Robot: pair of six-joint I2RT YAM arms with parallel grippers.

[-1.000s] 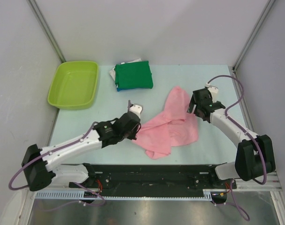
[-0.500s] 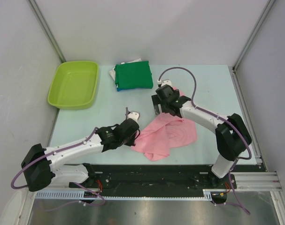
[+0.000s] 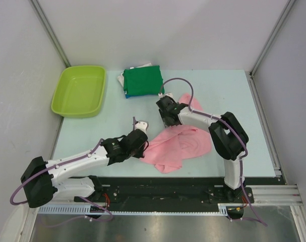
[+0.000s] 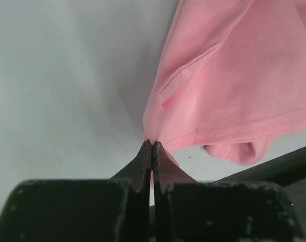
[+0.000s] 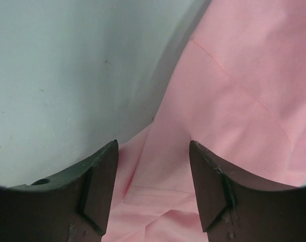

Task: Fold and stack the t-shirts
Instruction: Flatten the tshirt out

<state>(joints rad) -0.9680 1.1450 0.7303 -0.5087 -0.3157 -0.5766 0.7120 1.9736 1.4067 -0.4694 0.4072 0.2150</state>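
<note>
The right arm's fingers (image 3: 167,119), wide open off the right side of the crumpled light pink cloth t-shirt (image 3: 182,143) a second ago, are now narrowing over its far-left edge. They are still apart, with pink cloth between them and nothing gripped yet. The left arm's fingers (image 4: 151,151) are staying pinched shut on the shirt's near-left hem, so the pair seem to be readying to spread it flat, while the folded dark green t-shirt stack (image 3: 144,80) is waiting on the far side of the pale table (image 3: 112,113).
</note>
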